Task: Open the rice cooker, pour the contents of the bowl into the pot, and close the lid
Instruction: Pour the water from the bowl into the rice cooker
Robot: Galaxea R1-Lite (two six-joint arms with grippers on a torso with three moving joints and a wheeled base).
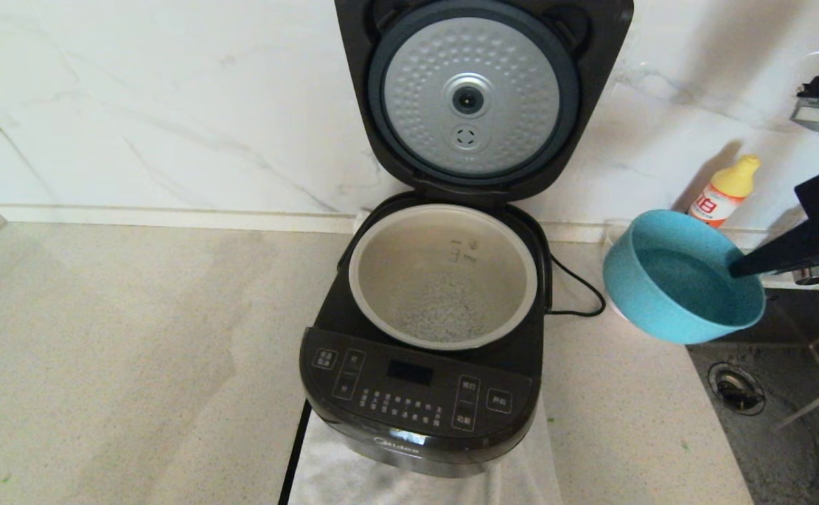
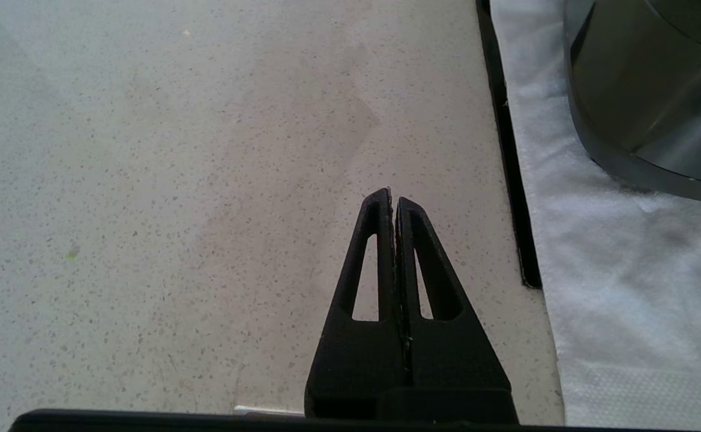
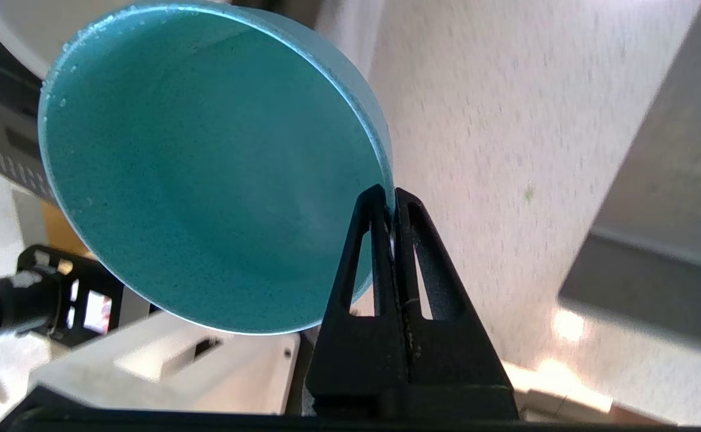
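Item: rice cooker (image 1: 420,393) — centre of the counter (image 1: 136,351), on a white cloth (image 1: 353,477). Its lid (image 1: 483,91) stands fully open at 12 o'clock, silver dimpled disc facing me. The pot (image 1: 443,277) sits seated in the body, with white grains lying across its floor.

Item: blue bowl (image 1: 683,277) — at 3 o'clock of the pot, held clear of the counter and tilted, its mouth turned up and toward me. There is water inside; a few specks cling near the rim.

Item: my right gripper (image 3: 394,195) — clenched on the bowl's rim, one finger inside the wall, one outside.

Item: my left gripper (image 2: 394,198) — parked low over the counter near the cloth's edge, jaws pressed together on nothing.

Item: yellow-capped bottle (image 1: 725,189) and sink (image 1: 788,421) — both close to the bowl.

Handling note: pouring is still to be done, in my judgement. I should bring the bowl over the pot — clear of bottle and sink edge — pour, level it before letting go, then bring the lid down squarely until it latches.
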